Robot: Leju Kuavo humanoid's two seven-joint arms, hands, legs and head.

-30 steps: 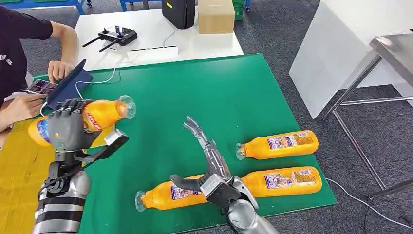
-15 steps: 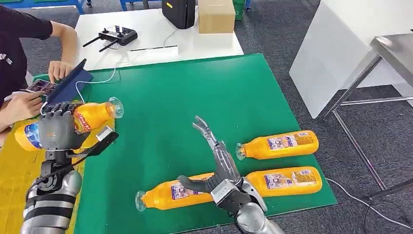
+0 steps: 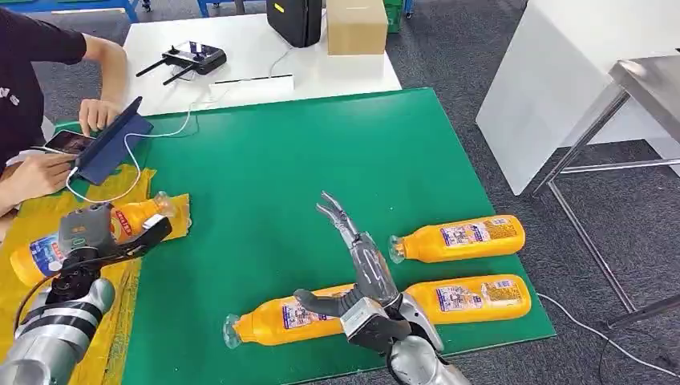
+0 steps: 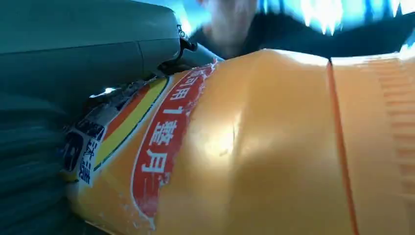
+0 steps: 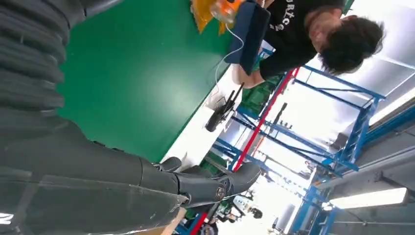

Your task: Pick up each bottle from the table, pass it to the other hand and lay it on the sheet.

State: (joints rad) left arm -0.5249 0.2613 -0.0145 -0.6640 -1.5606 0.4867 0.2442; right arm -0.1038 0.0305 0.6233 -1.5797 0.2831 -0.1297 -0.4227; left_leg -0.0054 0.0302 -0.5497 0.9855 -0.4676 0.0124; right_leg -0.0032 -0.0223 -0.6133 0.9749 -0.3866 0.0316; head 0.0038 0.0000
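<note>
While the right robot hand point(image 3: 357, 265) stays spread, the left robot hand point(image 3: 80, 233) grips an orange, red-labelled bottle point(image 3: 128, 218).

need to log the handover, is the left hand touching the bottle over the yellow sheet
Touching. In the left wrist view the left hand presses against the bottle.

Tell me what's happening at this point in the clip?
The robot's left hand grips an orange bottle low over the yellow sheet, apparently laying it down. Its right hand hovers open above three more bottles lying on the green mat. A person beside the table works on a tablet.
</note>
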